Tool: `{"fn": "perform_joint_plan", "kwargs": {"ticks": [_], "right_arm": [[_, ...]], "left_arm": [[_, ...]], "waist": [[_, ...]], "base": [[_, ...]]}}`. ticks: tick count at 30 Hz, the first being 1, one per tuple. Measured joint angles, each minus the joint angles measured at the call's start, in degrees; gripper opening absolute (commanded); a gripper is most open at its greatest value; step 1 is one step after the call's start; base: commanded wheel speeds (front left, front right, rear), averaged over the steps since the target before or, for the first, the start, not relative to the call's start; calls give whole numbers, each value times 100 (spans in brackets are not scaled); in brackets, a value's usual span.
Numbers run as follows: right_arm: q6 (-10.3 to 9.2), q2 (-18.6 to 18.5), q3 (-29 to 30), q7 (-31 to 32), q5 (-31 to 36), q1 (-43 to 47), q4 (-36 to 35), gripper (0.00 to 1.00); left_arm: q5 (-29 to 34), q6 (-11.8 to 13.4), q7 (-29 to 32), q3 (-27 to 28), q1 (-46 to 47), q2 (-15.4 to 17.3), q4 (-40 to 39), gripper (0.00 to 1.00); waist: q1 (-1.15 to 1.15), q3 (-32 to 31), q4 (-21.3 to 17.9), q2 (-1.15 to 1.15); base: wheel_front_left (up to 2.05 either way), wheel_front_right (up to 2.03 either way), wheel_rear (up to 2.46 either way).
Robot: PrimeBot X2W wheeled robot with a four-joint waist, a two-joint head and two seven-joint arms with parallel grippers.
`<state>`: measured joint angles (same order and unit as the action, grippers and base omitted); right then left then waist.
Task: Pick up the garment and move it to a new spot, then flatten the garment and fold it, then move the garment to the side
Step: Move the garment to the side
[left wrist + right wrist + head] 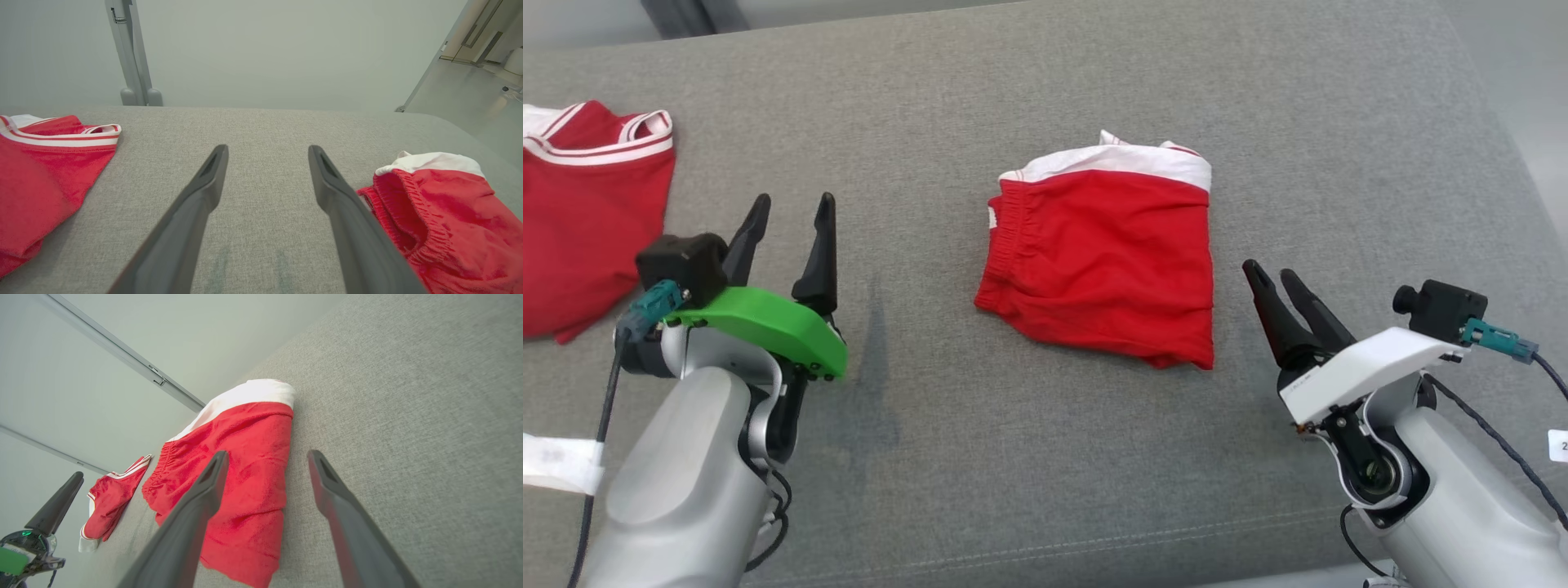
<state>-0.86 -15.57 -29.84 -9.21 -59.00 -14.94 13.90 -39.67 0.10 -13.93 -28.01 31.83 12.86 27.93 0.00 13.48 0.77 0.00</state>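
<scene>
Garment (1103, 261) lies folded between your left claw (794, 200) and right claw (1267, 271), both spread wide, empty, seemingly poised to move it aside.

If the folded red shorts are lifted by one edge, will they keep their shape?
Probably not: the red shorts are thin, wrinkled cloth, likely to droop and unfold. Pushed across the grey fabric surface, they may bunch.
</scene>
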Motion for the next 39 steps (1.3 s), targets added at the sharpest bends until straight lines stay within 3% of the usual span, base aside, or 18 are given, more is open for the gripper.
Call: {"fn": "perform_joint_plan", "kwargs": {"ticks": [6, 18, 30, 39], "right_arm": [[35, 0, 172, 76, -164, -196, 277, 100], [89, -85, 180, 305, -164, -564, 784, 100], [235, -69, 174, 323, -162, -744, 1103, 100], [288, -91, 218, 333, -169, -865, 1313, 100]], "left_arm": [[-158, 178, -26, 108, -485, -119, -545, 100], [-69, 396, -33, 289, -1004, 4, -1802, 100], [113, 546, -35, 631, -1627, 214, -2618, 100], [183, 554, -51, 593, -1747, 193, -3066, 100]], "waist": [[0, 19, 383, 0], [0, 246, 897, 0], [0, 381, 891, 0], [0, 512, 863, 0]], "base": [[0, 0, 0], [0, 0, 0], [0, 0, 0], [0, 0, 0]]}}
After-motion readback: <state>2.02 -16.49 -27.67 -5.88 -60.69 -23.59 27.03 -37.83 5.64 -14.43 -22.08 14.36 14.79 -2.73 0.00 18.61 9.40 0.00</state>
